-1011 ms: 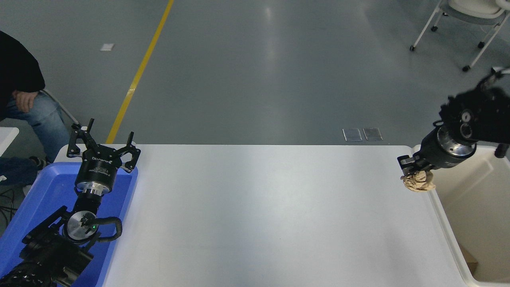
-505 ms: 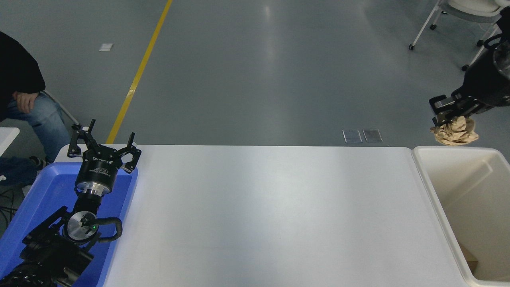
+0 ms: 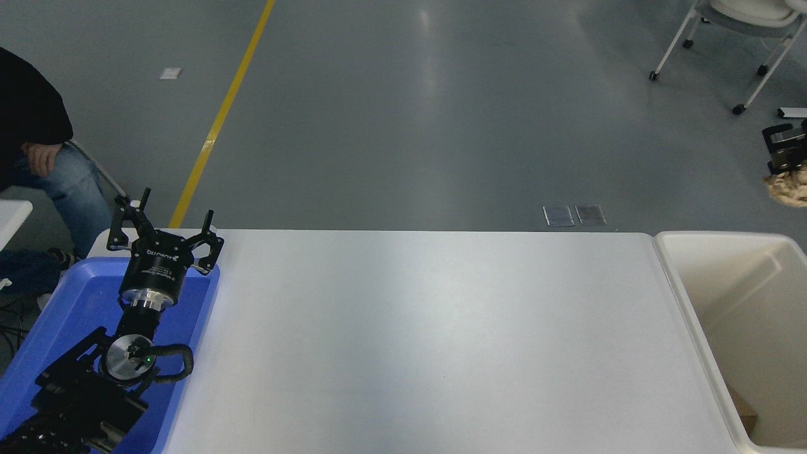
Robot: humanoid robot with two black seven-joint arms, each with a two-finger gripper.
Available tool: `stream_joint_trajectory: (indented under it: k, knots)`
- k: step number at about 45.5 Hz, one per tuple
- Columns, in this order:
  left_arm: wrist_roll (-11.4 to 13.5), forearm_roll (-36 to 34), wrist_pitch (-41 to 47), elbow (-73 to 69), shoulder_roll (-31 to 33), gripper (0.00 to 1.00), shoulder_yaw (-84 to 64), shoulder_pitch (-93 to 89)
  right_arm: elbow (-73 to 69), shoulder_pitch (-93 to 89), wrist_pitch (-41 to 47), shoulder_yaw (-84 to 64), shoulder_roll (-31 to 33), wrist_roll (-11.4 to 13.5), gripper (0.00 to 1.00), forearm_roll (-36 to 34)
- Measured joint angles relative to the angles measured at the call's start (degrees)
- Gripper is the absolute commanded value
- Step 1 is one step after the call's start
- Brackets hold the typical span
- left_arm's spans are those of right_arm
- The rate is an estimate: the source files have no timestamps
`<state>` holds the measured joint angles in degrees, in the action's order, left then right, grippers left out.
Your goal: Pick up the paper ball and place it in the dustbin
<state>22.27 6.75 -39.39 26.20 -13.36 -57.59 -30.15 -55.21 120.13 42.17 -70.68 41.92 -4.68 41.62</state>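
The right hand (image 3: 787, 165) peeks in at the far right edge, up in the air. Only a small black bit of it shows. The paper ball (image 3: 789, 188) hangs right under that hand, touching it, so the hand is closed on the ball and holds it up. The ball is brown and crinkly, and part of it is cut off by the edge.

Below the hand and the ball sits the dustbin (image 3: 681, 296). It is big, cream-white, and stands at the right end of the white desk (image 3: 429, 340). The ball is above the bin's far side, not inside it and not touching its rim. Something brown lies down at the bin's bottom, but I cannot tell what it is.

Way off to the left of that hand, the left hand (image 3: 165, 228) rests over a blue tray (image 3: 57, 315). Its fingers (image 3: 207, 234) are spread wide and hold nothing.

A person (image 3: 38, 157) in a dark top and blue jeans sits behind the tray. A white chair on wheels (image 3: 744, 25) stands on the grey floor beyond the right hand.
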Motion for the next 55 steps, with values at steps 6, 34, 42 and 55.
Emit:
stream_joint_trajectory:
  k: [6,34,42,55]
  knots:
    - [0.0,0.0,0.0,0.0,0.0,1.0,0.0,0.0,13.0,-16.2,-6.4,5.3,2.2,-1.1,0.0,0.7]
    - [0.0,0.0,0.0,0.0,0.0,1.0,0.0,0.0,45.4,-73.7,-27.7,37.6,-7.5,-0.6,1.0,-8.1]
    - [0.1,0.0,0.0,0.0,0.0,1.0,-0.1,0.0,46.1,-77.4,-30.5,39.6,-9.8,-0.2,1.0,-9.0]
    - [0.1,0.0,0.0,0.0,0.0,1.0,-0.1,0.0,46.5,-79.3,-32.1,40.8,-11.7,0.0,1.0,-9.5]
